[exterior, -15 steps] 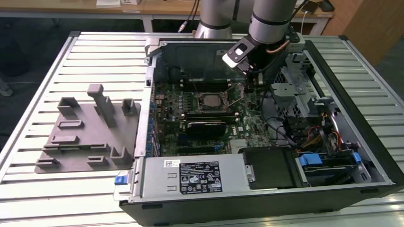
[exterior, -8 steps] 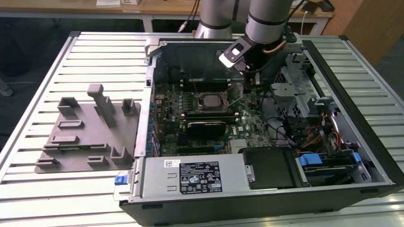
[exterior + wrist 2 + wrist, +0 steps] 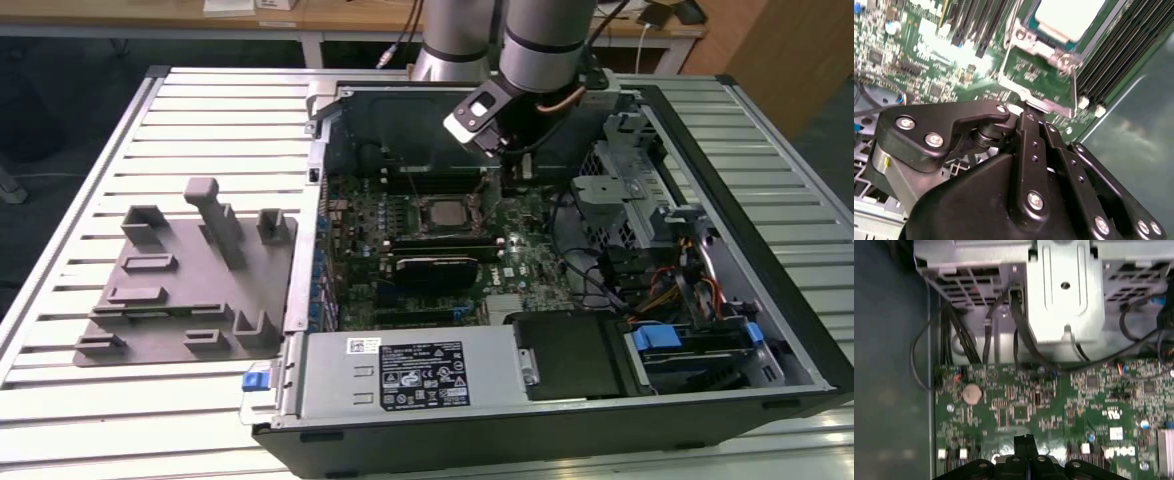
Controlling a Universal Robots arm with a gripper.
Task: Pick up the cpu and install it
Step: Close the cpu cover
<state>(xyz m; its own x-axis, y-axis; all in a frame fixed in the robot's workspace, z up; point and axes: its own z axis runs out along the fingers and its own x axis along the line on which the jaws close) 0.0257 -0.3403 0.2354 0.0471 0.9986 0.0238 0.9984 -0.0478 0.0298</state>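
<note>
The cpu [image 3: 1069, 15] lies in its socket near the middle of the circuit board [image 3: 1019, 405], inside the open computer case [image 3: 747, 400]. A hinged metal frame [image 3: 1039, 70] lies just beside it, between the cpu and the fingers [image 3: 1021, 442]. The fingers are closed against each other and hold nothing. Their tips are near that frame's edge and apart from the cpu. Memory slots [image 3: 1114, 60] run close along one side of the socket. The space above it is open. The case stands on the slatted counter [image 3: 200, 120], with a grey holder [image 3: 174, 290] beside it.
</note>
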